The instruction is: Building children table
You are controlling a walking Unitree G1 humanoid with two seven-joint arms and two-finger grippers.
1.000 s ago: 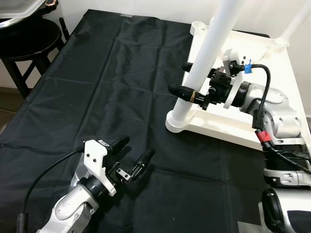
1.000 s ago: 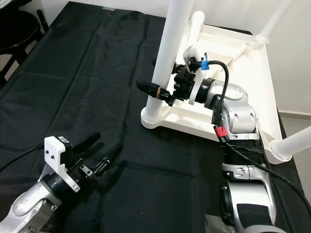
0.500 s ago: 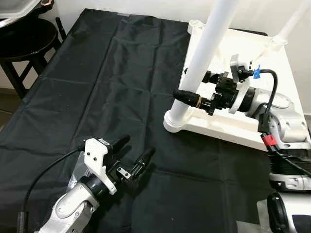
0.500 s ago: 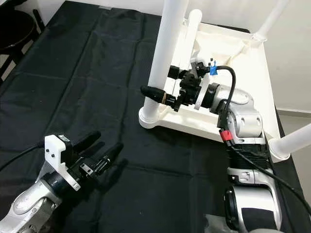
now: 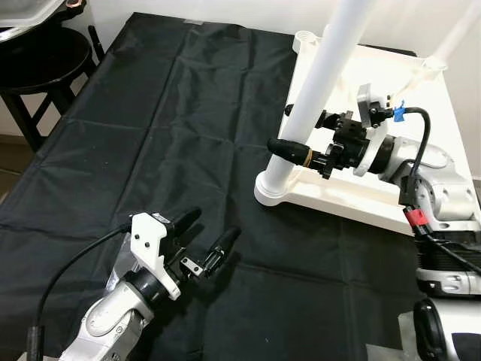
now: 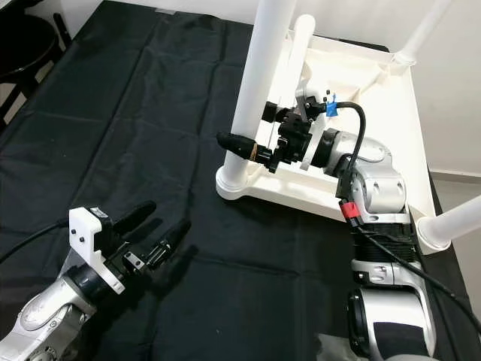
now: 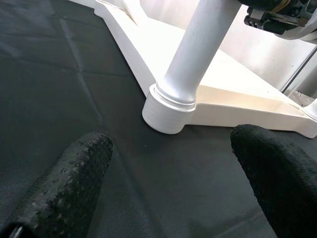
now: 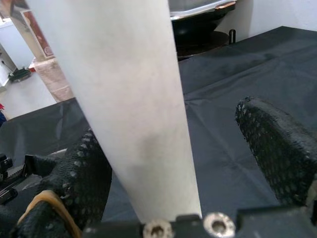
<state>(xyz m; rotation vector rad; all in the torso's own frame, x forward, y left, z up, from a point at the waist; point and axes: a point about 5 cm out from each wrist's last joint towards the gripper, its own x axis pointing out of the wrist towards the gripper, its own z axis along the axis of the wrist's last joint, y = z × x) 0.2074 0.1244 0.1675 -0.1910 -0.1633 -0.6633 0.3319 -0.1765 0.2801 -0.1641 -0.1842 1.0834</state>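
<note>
Children's table (image 5: 391,180): white, upside down, right of frame on black-covered worktop (image 5: 173,135). Near leg (image 5: 319,94): upright in corner socket. Right gripper (image 5: 297,135): fingers spread either side of that leg, not clamped. Left gripper (image 5: 207,237): lower left, released, above cloth. Black stool (image 5: 37,64): upper left.

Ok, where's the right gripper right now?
In the head views the right gripper is on the robot's right, its fingers either side of the white table leg, just above the corner socket of the upturned tabletop.
</note>
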